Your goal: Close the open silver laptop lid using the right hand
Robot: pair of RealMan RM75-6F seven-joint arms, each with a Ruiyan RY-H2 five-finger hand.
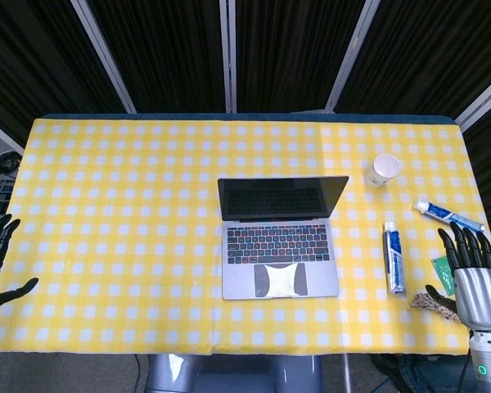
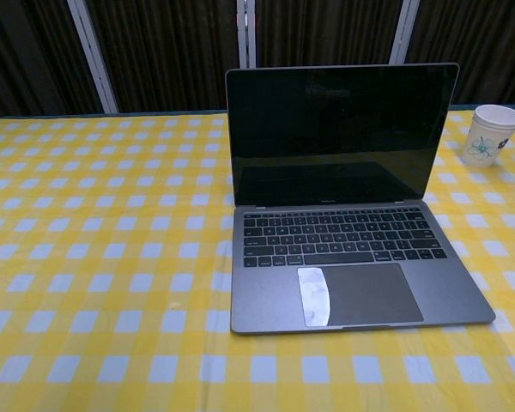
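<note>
laptop [image 1: 280,246] not yet closed
lid [image 2: 342,133] upright; right hand [image 1: 472,274] (fingers spread, holding nothing) well apart, so everything is left.

Almost no legible text in either view; laptop [image 2: 348,215] carries a small pale wordmark on the bezel strip under its dark screen, at 12 o'clock from the keyboard, too small to read; key legends show as white specks only, none legible; paper cup [image 2: 491,133], at 2 o'clock from the laptop, bears a teal printed motif, flower-like, no letters made out; two toothpaste tubes at 3 o'clock from the laptop, the nearer tube [image 1: 394,256] and the farther tube [image 1: 448,215], both show blue print on white, wording blurred; green packet [image 1: 443,272] by the table's right edge, markings not readable.
</note>
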